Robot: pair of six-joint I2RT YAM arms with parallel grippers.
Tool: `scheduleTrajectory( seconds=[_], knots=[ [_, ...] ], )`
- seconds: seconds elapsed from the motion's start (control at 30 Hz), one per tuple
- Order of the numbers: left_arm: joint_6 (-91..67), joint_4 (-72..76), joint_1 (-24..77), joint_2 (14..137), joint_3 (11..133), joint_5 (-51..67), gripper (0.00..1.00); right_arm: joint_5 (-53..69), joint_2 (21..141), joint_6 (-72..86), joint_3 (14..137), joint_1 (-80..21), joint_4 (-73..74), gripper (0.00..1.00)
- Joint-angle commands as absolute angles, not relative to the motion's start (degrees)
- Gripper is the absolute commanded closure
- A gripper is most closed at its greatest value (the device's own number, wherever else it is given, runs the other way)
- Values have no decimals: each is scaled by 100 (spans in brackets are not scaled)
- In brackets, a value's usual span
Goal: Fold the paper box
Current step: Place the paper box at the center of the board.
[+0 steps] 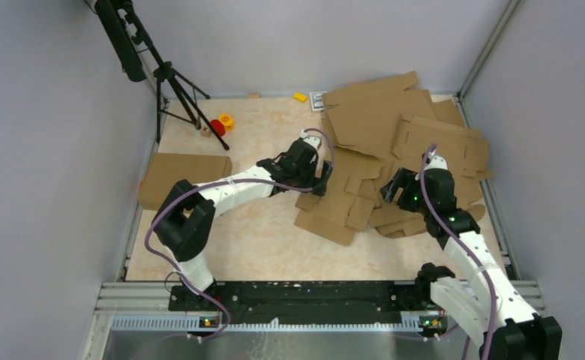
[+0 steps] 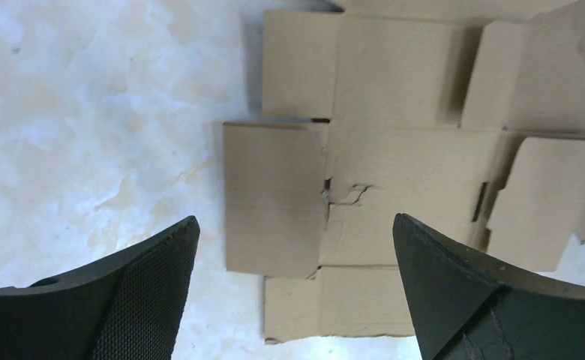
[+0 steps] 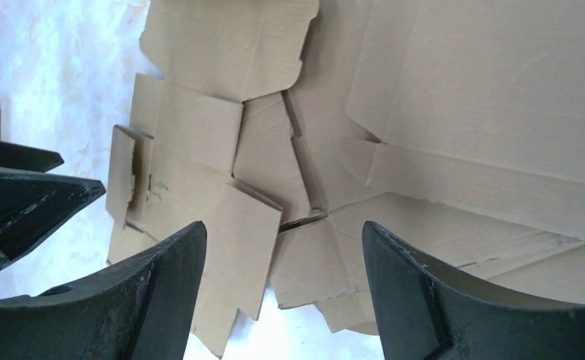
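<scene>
Nearest us, the right hand hangs with its black fingers spread, nothing between them, above overlapping brown sheets. Just left of it, the left hand is spread wide too, gripping nothing. It hovers over the flat brown corrugated cardboard box blank, which lies unfolded at the middle of the pale marbled bench, some flaps partly raised, with a small tear by one crease. Its right side meets the heap of loose brown cardboard sheets; where one ends is hard to tell. Far left: a closed brown cardboard box, a black tripod cut off at the top, and small red and yellow pieces too small to name.
</scene>
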State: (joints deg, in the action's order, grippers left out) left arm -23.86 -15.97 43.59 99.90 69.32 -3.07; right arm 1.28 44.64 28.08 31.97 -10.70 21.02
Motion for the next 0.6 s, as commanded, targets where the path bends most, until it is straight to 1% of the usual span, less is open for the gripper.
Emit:
scheduleTrajectory(
  seconds=[0.0, 0.2, 0.37, 0.5, 0.57],
  knots=[
    [-2131, -1920, 4377, 10122, 6962, -679, 2, 831, 4708, 2829, 3212, -1044, 1811, 24],
    [-2153, -2108, 4368, 10507, 7100, -643, 2, 1706, 5115, 3242, 2789, -1040, 1218, 25],
    [-2220, -2006, 4268, 10586, 6997, -503, 2, 2085, 5385, 3546, 2318, -1039, 543, 28],
    [-2309, -1442, 3978, 10449, 6550, 313, 4, 2314, 5805, 3665, 2192, -1037, 56, 32],
    [-2332, -1223, 3834, 10386, 6387, 791, 4, 2461, 6010, 3731, 2178, -1039, -236, 36]
  ],
)
